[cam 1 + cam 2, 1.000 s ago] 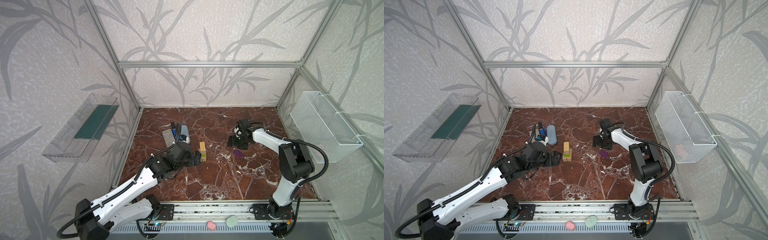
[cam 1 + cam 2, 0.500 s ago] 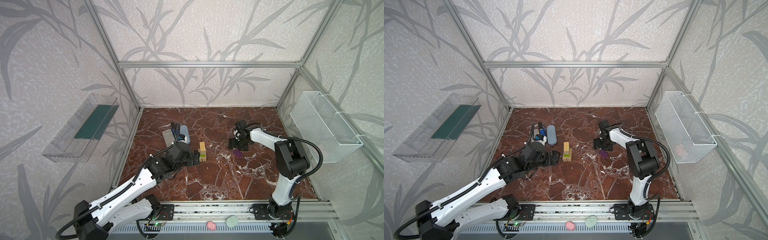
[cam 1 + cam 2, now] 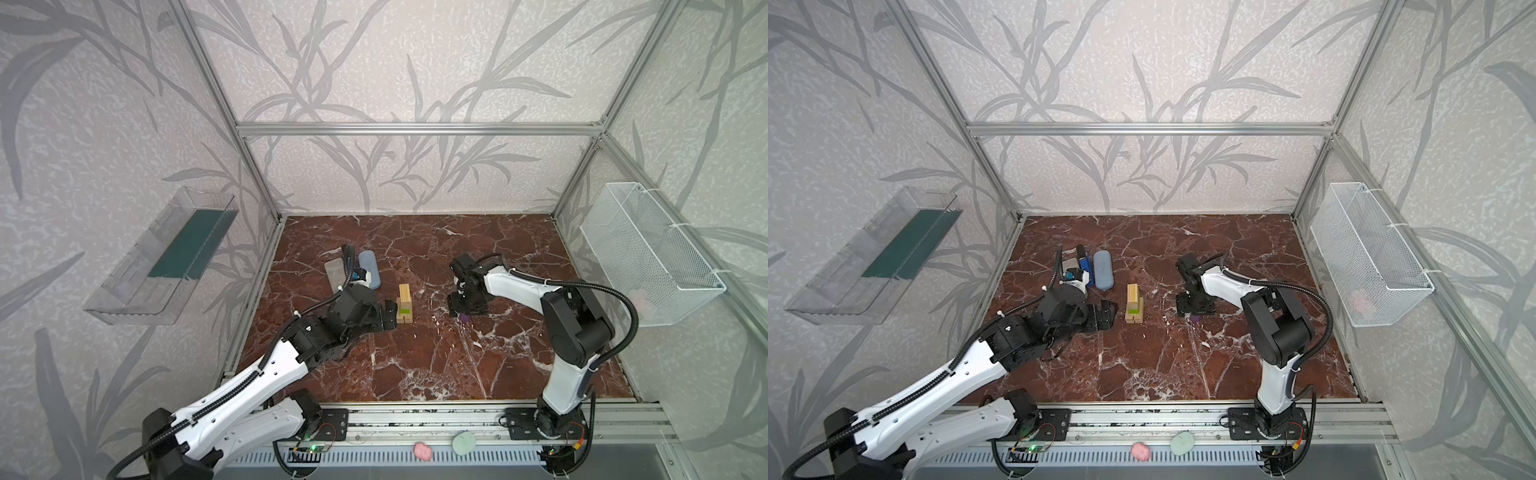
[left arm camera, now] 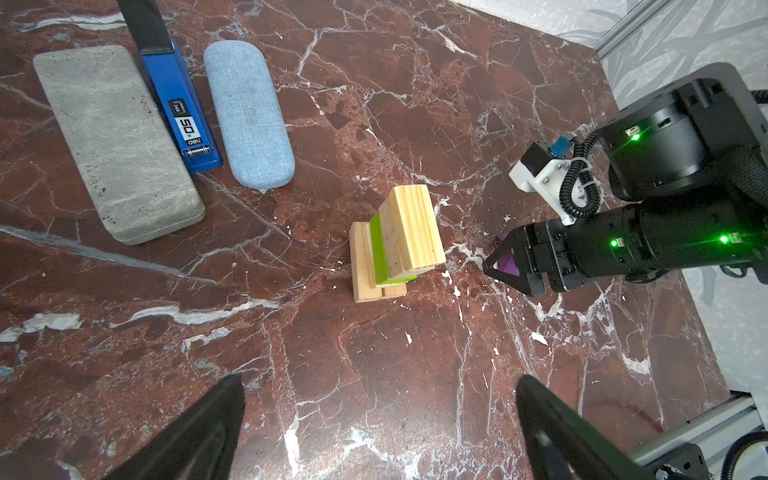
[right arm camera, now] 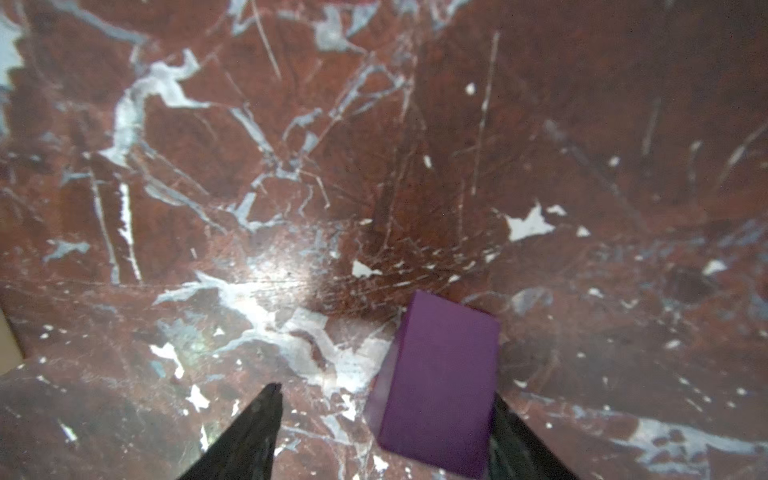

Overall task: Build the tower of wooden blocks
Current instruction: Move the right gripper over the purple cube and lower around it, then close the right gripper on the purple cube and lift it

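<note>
The tower [image 4: 395, 241] stands near the middle of the red-brown marble desk [image 4: 374, 104]. It has flat tan wood blocks at its foot, a lime-green block [image 4: 378, 253] above them and more tan wood on top, though the angle is too steep to count the layers. The left hand [image 3: 389, 316] hangs just beside it with its fingers [image 4: 216, 415] spread wide and nothing between them. The purple block [image 5: 440, 382] lies on the desk apart from the tower, on the side away from the left hand. The right hand [image 5: 384, 395] is lowered over it, jaws apart. One finger seems to press its side, and bare desk shows between the block and the other finger. Behind the left arm lie a grey oblong case [image 4: 112, 141], a blue stapler [image 4: 183, 112] marked "50" and "deli", and a pale blue fabric case [image 4: 249, 112].
</note>
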Controlling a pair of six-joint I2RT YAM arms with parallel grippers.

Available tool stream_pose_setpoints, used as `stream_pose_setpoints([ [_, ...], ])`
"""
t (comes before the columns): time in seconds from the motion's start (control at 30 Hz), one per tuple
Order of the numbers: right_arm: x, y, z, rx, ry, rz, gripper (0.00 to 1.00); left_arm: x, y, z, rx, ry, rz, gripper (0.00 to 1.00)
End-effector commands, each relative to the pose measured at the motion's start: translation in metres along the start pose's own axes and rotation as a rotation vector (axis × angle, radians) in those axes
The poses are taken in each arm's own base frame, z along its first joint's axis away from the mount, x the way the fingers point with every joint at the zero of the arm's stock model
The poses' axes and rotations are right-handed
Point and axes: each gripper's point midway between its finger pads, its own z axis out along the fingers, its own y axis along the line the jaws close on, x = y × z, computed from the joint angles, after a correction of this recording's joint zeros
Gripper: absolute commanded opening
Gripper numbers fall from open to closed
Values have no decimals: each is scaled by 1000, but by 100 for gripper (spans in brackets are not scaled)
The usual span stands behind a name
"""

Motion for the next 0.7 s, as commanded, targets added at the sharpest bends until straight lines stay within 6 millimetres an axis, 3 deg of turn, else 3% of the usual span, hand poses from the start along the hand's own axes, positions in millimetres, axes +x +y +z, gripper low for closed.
stream_pose_setpoints([
  [0.0, -2, -6, 4, 48, -9, 93, 72, -1, 7, -4, -32, -11, 15, 100],
  [0.23, -8, 2, 8, 66, -64, 149, 64, -4, 8, -5, -37, -22, 32, 99],
  [0.37, -6, -1, 10, 103, -64, 139, 56, -4, 8, -5, -40, -21, 42, 99],
  [0.67, -4, -7, 17, 125, -53, 131, 50, -4, 9, -2, -47, -18, 48, 99],
])
